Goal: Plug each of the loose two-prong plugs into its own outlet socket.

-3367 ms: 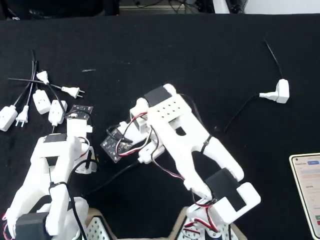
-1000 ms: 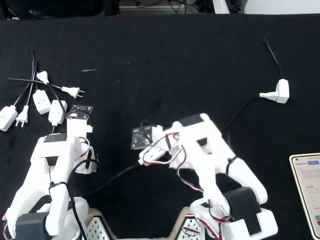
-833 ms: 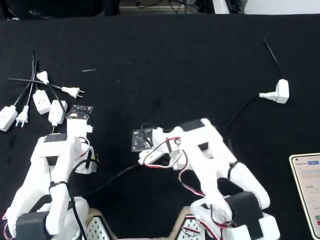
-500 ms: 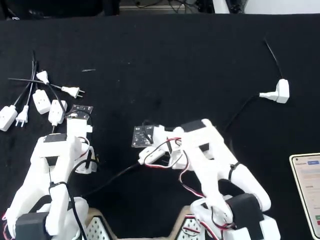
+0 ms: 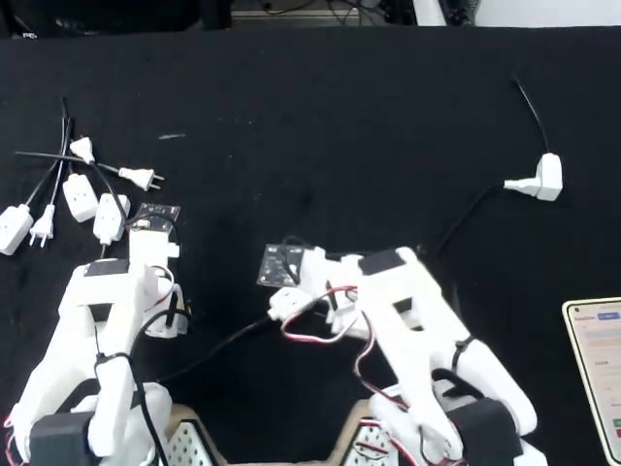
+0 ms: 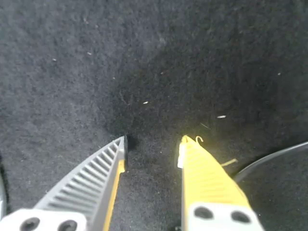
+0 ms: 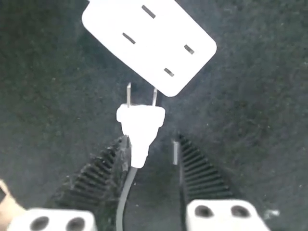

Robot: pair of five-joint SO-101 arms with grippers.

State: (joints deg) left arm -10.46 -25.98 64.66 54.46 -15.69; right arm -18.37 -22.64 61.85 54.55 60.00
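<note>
At the far left of the black cloth [image 5: 320,107] lies a tangle of corded pieces: small loose plugs [image 5: 144,178] among white outlet sockets [image 5: 80,197], all lying near one another and none mated as far as I can tell. Just beside them sits the left gripper [image 6: 151,144], its jaws parted over bare cloth and holding nothing, with a black cable [image 6: 269,156] curving past one side. Toward the middle, the right gripper [image 7: 151,141] is partly open around a white two-prong plug [image 7: 140,127]; the plug body rests against one finger with a clear gap to the other, so nothing is clamped. Its prongs point at a white outlet block [image 7: 148,43] just ahead, not yet in the slots. The plug looks light and rigid, with thin prongs that would likely bend if forced askew; the flat sides of the body behind the prongs seem the place to pinch, not the cord. The block is probably light enough to skid when pushed. Further right lies a white corded piece [image 5: 539,180], then a phone [image 5: 594,374] at the edge
</note>
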